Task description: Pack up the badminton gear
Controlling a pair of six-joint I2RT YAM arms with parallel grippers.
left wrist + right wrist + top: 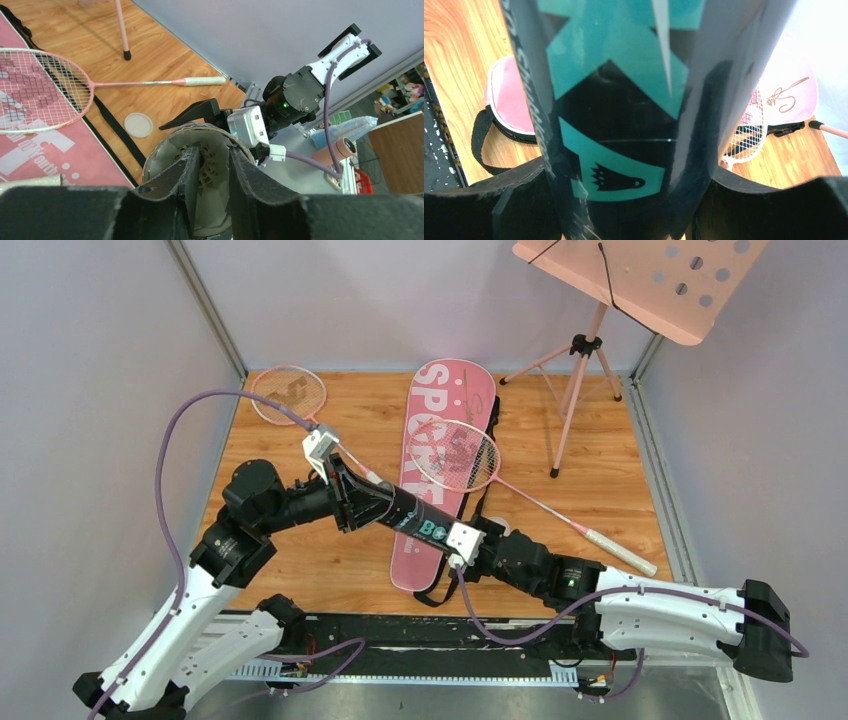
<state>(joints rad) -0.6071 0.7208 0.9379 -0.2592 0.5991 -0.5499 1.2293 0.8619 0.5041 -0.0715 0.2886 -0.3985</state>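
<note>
**Top view.** The black tube (405, 512) is held aslant over the racket bag (440, 430). The left gripper (345, 502) is set at its open mouth.

**Left wrist.** The shuttlecock (210, 172) could be dragged out by a snagging finger. The jaws are narrowly parted (contact cannot be told).

**Right wrist.** The right gripper (624, 210) is clamped on the tube, its arm stretched low.

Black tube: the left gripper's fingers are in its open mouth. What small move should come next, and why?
Probably draw the left gripper straight back out of the black tube. Its fingers stand parted inside the mouth, a shuttlecock sits deeper in, and the right gripper holds the tube. A round white cap lies on the table.
</note>
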